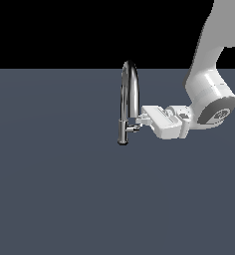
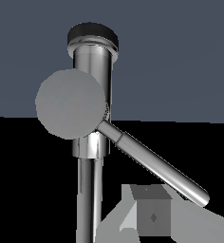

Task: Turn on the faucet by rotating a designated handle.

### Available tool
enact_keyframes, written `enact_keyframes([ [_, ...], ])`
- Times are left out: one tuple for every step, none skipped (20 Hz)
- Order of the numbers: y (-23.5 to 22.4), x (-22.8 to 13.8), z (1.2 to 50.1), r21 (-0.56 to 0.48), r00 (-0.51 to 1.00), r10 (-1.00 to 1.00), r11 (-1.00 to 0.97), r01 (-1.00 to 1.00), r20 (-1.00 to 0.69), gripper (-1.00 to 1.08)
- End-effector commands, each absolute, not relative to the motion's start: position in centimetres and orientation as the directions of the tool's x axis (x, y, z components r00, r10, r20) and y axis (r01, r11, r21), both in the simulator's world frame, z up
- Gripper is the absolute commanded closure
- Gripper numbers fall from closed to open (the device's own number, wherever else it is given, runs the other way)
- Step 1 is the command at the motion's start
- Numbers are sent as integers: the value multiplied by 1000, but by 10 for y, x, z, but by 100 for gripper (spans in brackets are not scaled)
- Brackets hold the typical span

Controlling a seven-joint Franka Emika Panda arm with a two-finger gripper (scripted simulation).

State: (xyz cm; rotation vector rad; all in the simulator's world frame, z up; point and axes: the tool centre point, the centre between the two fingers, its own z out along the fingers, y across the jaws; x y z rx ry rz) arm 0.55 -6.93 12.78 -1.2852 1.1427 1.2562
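The chrome faucet [image 1: 123,107] stands upright on the grey floor, its arched spout curving toward the exterior view's right. The handle [image 1: 133,128] is a stubby cylinder jutting from the lower body toward the arm. My gripper [image 1: 140,119] reaches in level from the exterior view's right, its tips just above the handle and beside the spout's end. In the wrist view the handle [image 2: 71,103] faces the camera as a grey disc on the faucet [image 2: 91,66]. A slim chrome rod [image 2: 154,163] slants off from behind that disc. The gripper [image 2: 168,205] shows with fingers together, holding nothing.
The grey floor [image 1: 55,189] stretches flat around the faucet. The white arm [image 1: 209,94] comes down from the upper part of the exterior view's right.
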Motion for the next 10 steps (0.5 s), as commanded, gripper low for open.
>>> enact_keyframes([
  [-69,3,119,-24,23,4,-89,-996,-1000,108],
  [-71,0,112,-21,21,4,-88,-996,-1000,108],
  [-72,-3,105,-19,18,3,-87,-996,-1000,108],
  [-73,-5,99,-16,16,3,-85,-996,-1000,108],
  [-74,-8,92,-14,13,2,-84,-996,-1000,108],
  [-75,-11,85,-11,11,2,-83,-996,-1000,108],
  [-76,-14,78,-9,9,1,-82,-997,-1000,108],
  [-78,-16,71,-6,6,1,-81,-997,-1000,108],
  [-79,-19,65,-4,4,0,-79,-997,-1000,108],
  [-79,-19,65,-4,4,0,-79,-997,-1000,108],
])
